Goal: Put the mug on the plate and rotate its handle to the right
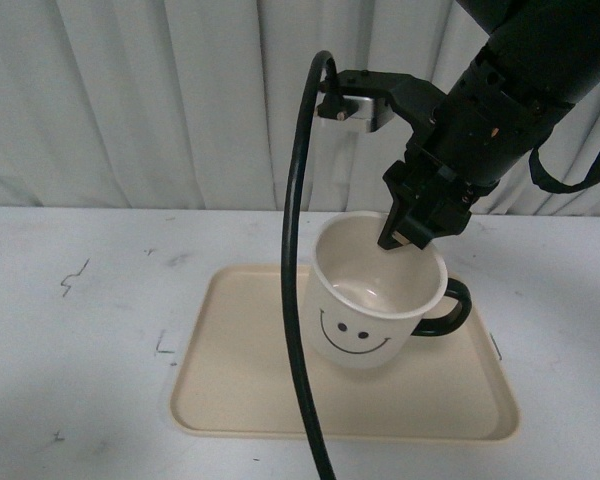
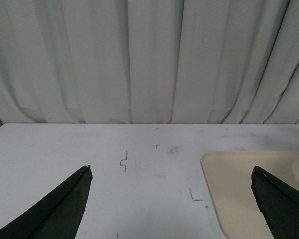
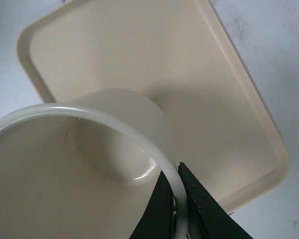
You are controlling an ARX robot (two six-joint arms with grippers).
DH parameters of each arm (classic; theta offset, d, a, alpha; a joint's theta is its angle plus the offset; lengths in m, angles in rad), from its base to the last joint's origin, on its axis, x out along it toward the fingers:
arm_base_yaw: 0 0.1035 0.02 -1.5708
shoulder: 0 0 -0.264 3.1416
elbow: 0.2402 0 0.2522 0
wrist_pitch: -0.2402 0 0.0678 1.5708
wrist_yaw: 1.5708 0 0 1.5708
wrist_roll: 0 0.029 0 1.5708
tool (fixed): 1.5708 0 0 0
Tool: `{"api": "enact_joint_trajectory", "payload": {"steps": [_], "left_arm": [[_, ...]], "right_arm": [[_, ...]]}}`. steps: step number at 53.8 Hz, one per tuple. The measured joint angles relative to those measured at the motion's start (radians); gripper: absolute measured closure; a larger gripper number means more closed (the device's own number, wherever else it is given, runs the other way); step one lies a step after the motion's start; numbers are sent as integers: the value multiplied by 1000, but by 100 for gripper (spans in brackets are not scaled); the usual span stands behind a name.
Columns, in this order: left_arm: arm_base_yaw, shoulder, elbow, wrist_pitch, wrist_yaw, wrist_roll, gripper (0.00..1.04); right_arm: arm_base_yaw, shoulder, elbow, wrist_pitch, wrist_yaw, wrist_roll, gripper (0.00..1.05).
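The right jaws are clamped on the rim of the mug (image 1: 365, 300), one finger inside and one outside, at the rim's upper right in the front view. The mug leans over the middle of the beige tray (image 1: 240, 390), its smiley face (image 1: 355, 337) toward the camera and its handle (image 1: 452, 310) pointing to frame right. The tray lies on the white worktop (image 1: 80, 350). The left jaws stand wide apart over the worktop.

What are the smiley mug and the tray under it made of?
The mug looks like glazed ceramic, possibly enamel: smooth cream wall with a shiny highlight inside. Its handle is glossy dark. The plate looks like matte beige plastic, with a moulded low rim.
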Motion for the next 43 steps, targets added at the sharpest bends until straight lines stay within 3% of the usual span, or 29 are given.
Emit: {"api": "enact_joint_trajectory", "payload": {"steps": [8,14,43], "left_arm": [[0,0,0,0,0,0,7],[0,0,0,0,0,0,7],[0,0,0,0,0,0,7]], "right_arm": [[9,32,24,-24,10,-209,102],[18,67,32,-48,6,-274,102],[40,260,218,-142,42,-338,102]]}}
